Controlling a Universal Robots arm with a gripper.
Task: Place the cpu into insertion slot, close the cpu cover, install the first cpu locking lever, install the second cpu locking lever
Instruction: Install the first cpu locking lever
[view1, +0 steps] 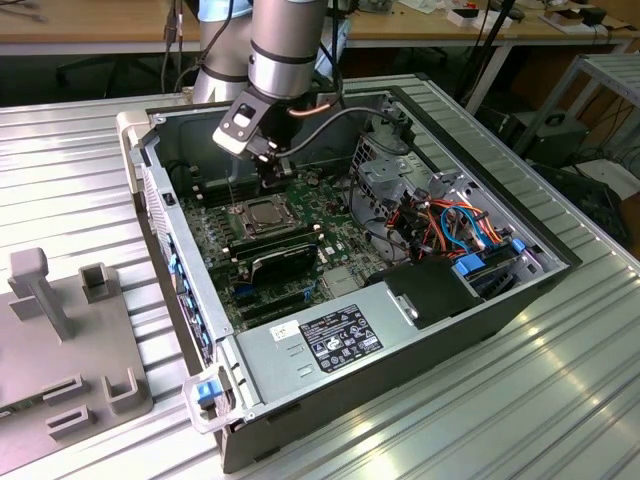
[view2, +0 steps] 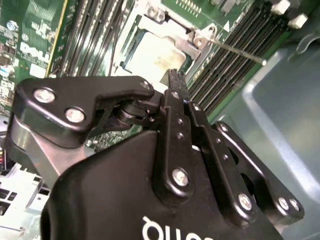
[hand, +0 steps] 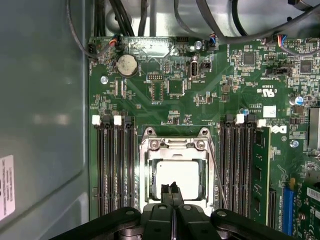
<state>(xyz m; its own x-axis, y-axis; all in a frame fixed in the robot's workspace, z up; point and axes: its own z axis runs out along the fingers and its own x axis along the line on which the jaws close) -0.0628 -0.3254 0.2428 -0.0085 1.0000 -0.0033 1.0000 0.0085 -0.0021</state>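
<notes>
The silvery cpu (hand: 177, 175) lies flat in the insertion slot (hand: 144, 150), cpu cover (hand: 175, 146) closed.

Motherboard (hand: 200, 95) green, memory slots (hand: 115, 165) black with white clips (hand: 96, 120), slot connector (hand: 287, 210) blue. Cpu (hand: 180, 172) pale silver-tan, cpu cover (hand: 149, 162) silvery, gripper (hand: 172, 190) black with silver screws (view2: 180, 176). Table (view1: 560, 400) ribbed silver-grey, cables (view1: 455, 225) orange and blue, power supply label (view1: 335, 335) black and white.

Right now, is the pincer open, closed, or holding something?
Black pincer: closed, fingertips pressed together, holding nothing, over the flat square silver-tan cpu.
</notes>
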